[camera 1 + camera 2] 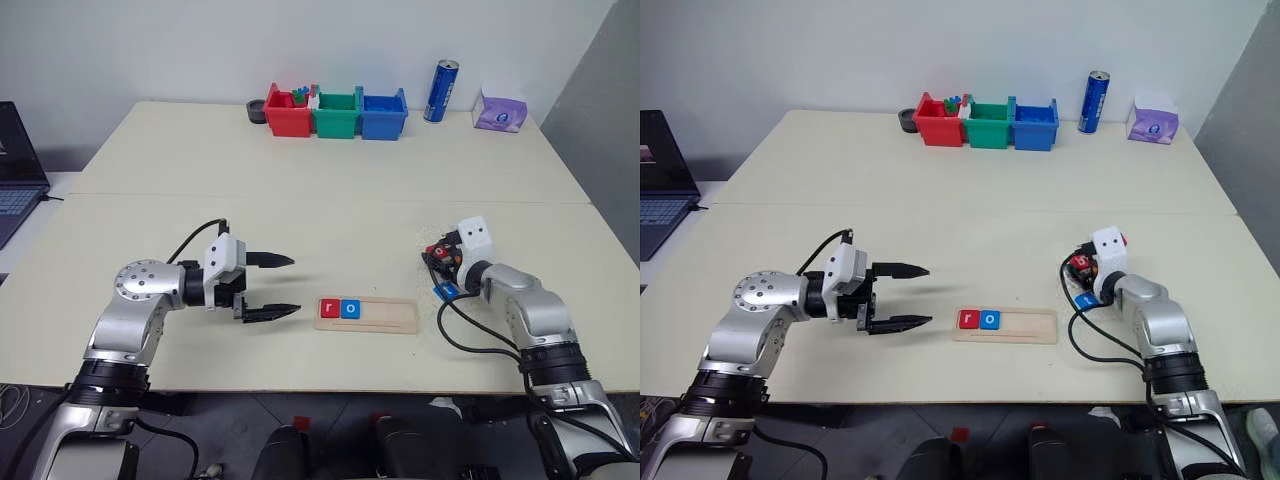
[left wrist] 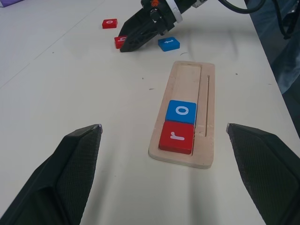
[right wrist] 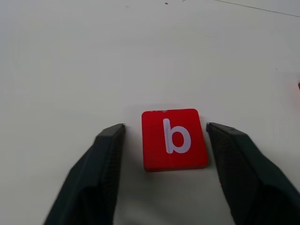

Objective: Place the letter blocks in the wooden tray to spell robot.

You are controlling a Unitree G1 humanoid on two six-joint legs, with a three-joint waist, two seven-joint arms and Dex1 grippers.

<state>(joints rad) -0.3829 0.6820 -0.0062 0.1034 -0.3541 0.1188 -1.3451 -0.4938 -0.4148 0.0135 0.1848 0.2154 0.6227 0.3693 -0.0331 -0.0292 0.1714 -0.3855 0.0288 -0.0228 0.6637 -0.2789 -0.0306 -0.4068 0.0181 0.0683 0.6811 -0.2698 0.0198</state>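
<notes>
The wooden tray lies near the table's front edge. A red "r" block and a blue "o" block sit side by side at its left end. To the right of the tray, a red "b" block lies flat on the table. My right gripper is open with one finger on each side of it and a small gap on both sides. A blue "t" block and a red "o" block lie close by. My left gripper is open and empty, left of the tray, pointing toward it.
Red, green and blue bins stand in a row at the far edge, with a blue can and a purple tissue pack to their right. A laptop sits off the table's left side.
</notes>
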